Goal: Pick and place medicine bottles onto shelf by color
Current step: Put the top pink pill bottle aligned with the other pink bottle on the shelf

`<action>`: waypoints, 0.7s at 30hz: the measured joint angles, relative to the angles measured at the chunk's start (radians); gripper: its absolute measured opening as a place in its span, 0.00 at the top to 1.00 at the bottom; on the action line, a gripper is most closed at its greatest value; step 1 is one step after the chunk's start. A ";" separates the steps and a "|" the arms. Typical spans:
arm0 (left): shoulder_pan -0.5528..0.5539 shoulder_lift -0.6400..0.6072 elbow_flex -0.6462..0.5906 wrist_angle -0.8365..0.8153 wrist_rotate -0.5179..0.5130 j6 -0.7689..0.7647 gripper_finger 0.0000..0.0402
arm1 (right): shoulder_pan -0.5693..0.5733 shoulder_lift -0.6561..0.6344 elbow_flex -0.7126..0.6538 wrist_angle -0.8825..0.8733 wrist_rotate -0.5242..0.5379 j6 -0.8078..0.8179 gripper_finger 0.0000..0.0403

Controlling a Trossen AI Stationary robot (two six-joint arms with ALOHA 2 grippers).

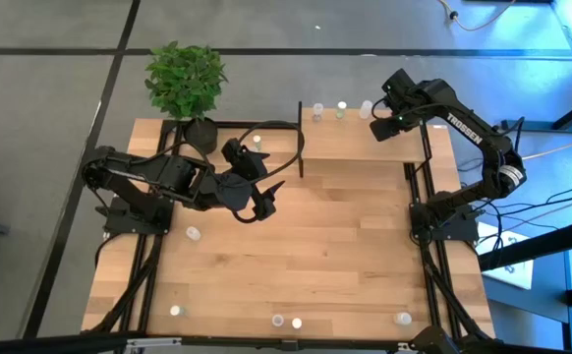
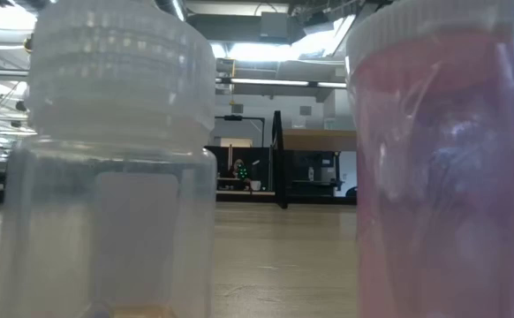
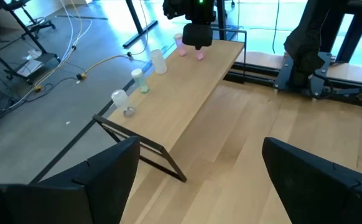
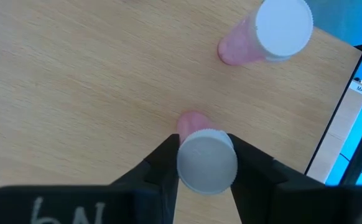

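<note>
Fingers of the right gripper (image 4: 206, 165) pinch a pink bottle (image 4: 204, 158) (body mostly hidden under its cap).

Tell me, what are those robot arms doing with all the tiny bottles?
They're sorting little medicine bottles onto a wooden shelf. The right gripper is over the shelf with its fingers around a pink bottle with a white cap; another pink bottle stands nearby. A few more bottles line the shelf's edge. The left gripper hangs open over the middle of the table, holding nothing. Several bottles wait on the table.
</note>
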 joint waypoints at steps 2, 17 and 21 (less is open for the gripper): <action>0.000 0.000 0.000 0.000 0.000 0.000 0.17 | 0.000 0.000 0.000 0.000 0.000 0.000 0.68; 0.000 0.000 0.000 0.000 0.000 0.000 0.17 | 0.000 0.001 0.000 -0.001 0.000 0.002 0.54; 0.000 0.000 0.000 0.000 0.000 0.000 0.17 | 0.000 0.001 0.000 -0.001 0.000 0.002 0.54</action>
